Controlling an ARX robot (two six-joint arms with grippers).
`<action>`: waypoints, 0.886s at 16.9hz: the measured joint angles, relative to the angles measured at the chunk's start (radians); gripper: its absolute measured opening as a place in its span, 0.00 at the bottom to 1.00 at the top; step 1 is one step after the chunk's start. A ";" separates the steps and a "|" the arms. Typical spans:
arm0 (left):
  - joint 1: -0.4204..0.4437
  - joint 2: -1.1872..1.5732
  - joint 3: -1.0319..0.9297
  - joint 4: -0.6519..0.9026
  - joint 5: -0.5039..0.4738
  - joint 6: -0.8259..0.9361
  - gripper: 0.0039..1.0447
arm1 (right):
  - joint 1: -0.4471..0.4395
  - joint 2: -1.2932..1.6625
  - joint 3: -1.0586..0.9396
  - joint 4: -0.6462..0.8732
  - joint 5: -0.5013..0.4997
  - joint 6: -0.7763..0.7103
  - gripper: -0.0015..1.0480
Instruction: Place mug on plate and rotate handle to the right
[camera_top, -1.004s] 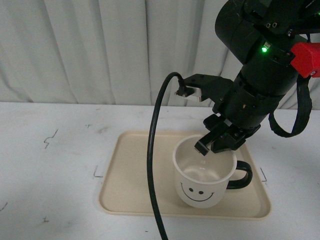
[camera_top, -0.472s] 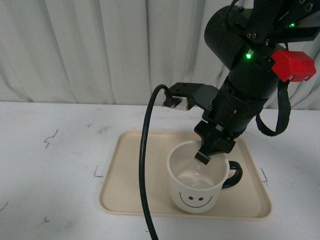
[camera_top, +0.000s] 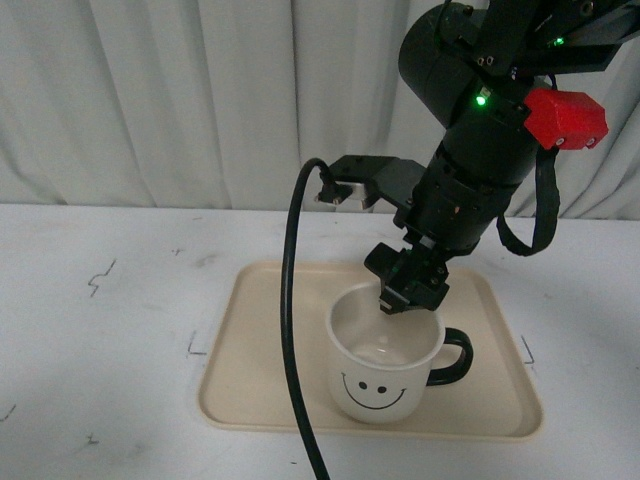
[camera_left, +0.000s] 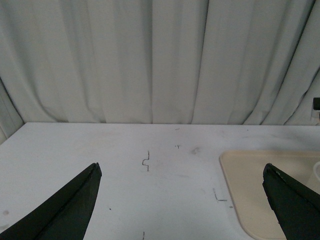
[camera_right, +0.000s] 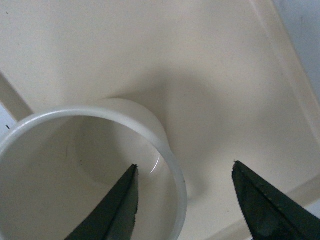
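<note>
The cream-white mug (camera_top: 383, 368) with a black smiley face stands upright on the beige plate (camera_top: 262, 398), right of its middle. Its black handle (camera_top: 455, 357) points right. My right gripper (camera_top: 408, 293) is open over the mug's far rim. In the right wrist view the right gripper (camera_right: 185, 170) straddles the mug's rim (camera_right: 167, 150), one finger inside and one outside over the plate (camera_right: 225, 75). My left gripper (camera_left: 181, 169) is open and empty above the table, left of the plate (camera_left: 260, 190). It is out of the front view.
A black cable (camera_top: 289, 330) hangs from the right arm in front of the plate's left half. The white table (camera_top: 110, 340) has small black marks. A white curtain (camera_top: 200, 100) closes off the back.
My right gripper has moved left over the plate, and the mug has shifted left with it. The handle still points right.
</note>
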 joint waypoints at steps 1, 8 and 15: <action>0.000 0.000 0.000 0.000 0.000 0.000 0.94 | 0.000 -0.005 0.011 0.006 -0.015 -0.005 0.62; 0.002 0.000 0.000 0.000 -0.003 0.000 0.94 | -0.040 -0.390 -0.735 1.371 0.430 0.455 0.56; 0.002 0.000 0.000 0.000 0.000 0.000 0.94 | -0.200 -0.768 -1.341 1.817 0.309 0.606 0.02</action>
